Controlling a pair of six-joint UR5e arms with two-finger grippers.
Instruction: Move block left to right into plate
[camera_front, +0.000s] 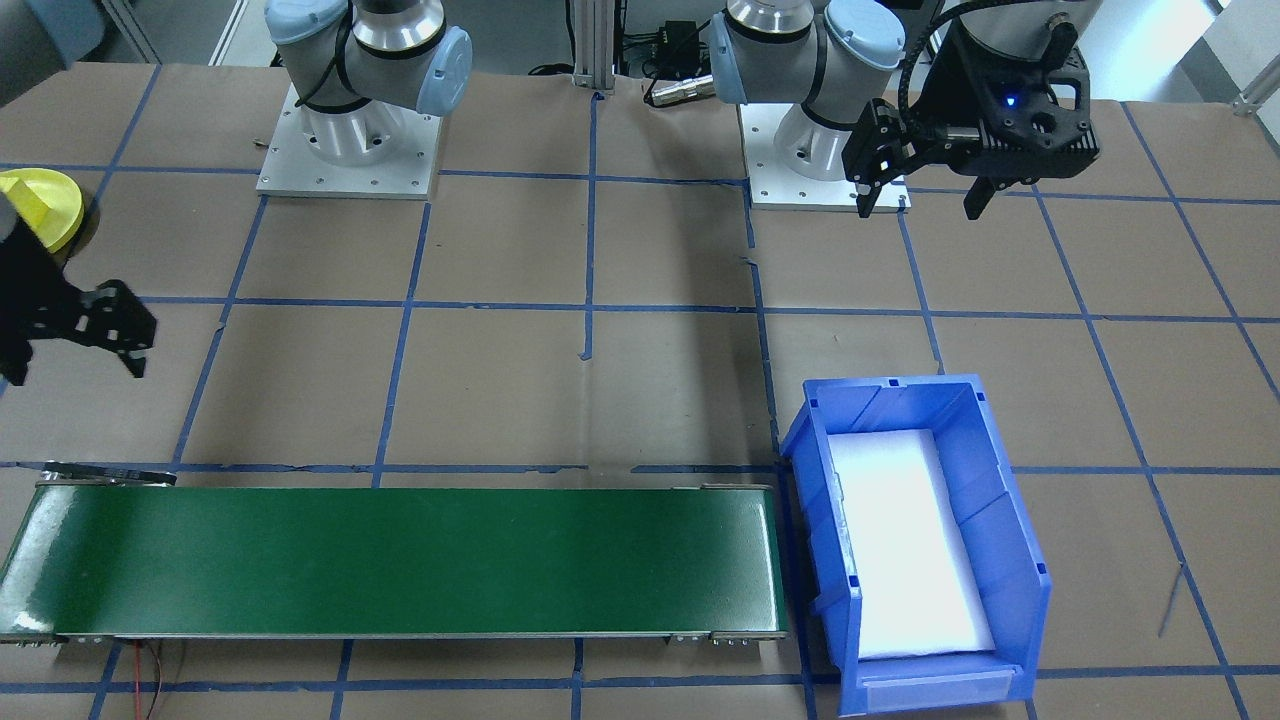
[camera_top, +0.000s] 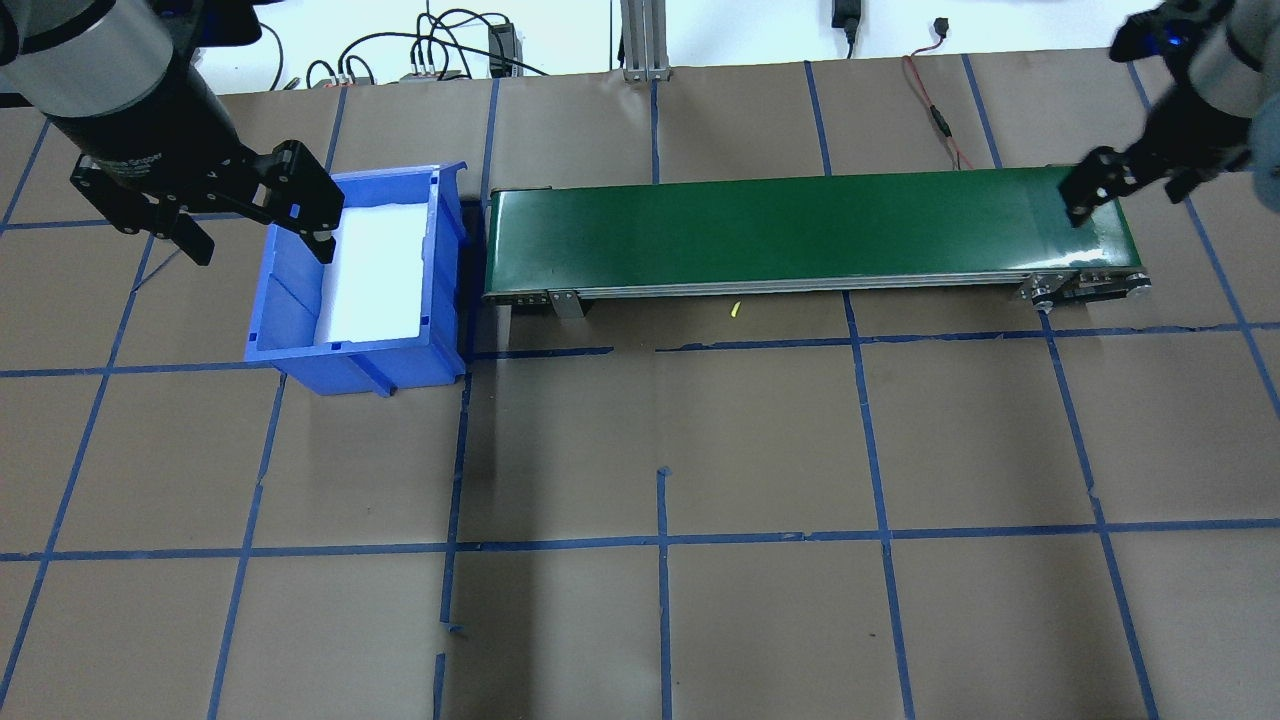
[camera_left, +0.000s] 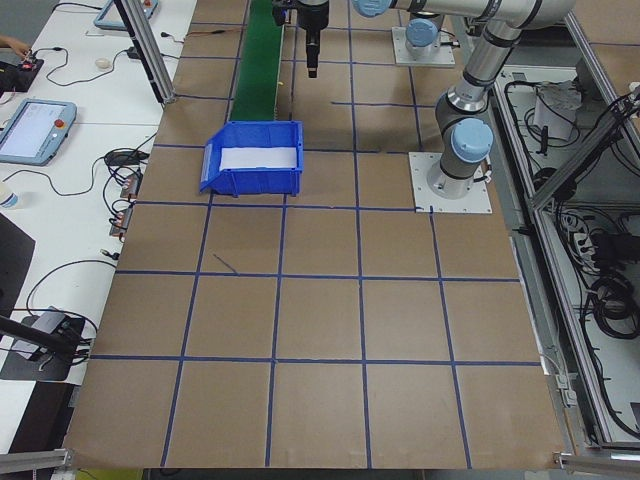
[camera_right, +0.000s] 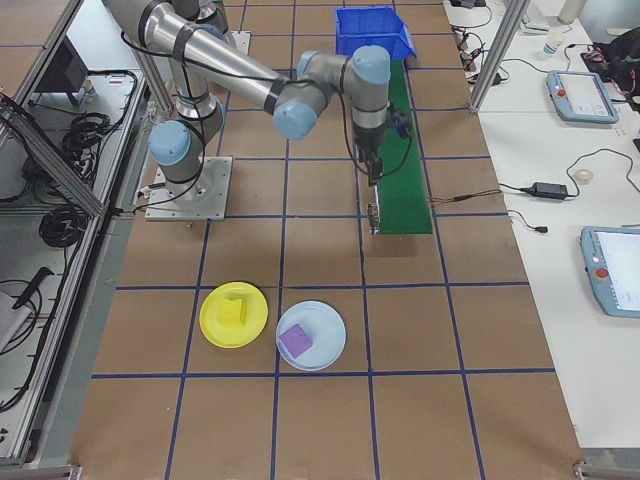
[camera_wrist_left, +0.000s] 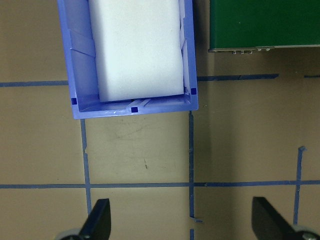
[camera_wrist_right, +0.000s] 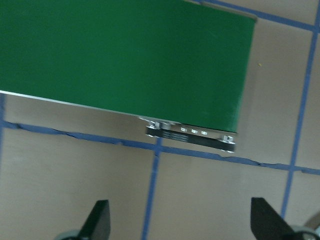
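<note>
Yellow block (camera_right: 233, 311) sits in your yellow plate (camera_right: 215, 330), well apart from both grippers. One purple block (camera_right: 295, 340) fills a pale blue plate (camera_right: 328, 350). Left gripper (camera_wrist_left: 180, 225) and right gripper (camera_wrist_right: 180, 225) hang spread, holding nothing.

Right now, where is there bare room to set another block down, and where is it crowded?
The long green conveyor belt is bare along its length, with the open right pincer above its far end. The brown paper-covered table between belt and robot is bare. The round yellow plastic plate is taken by a yellow block; the pale blue plate beside it holds a purple block.
</note>
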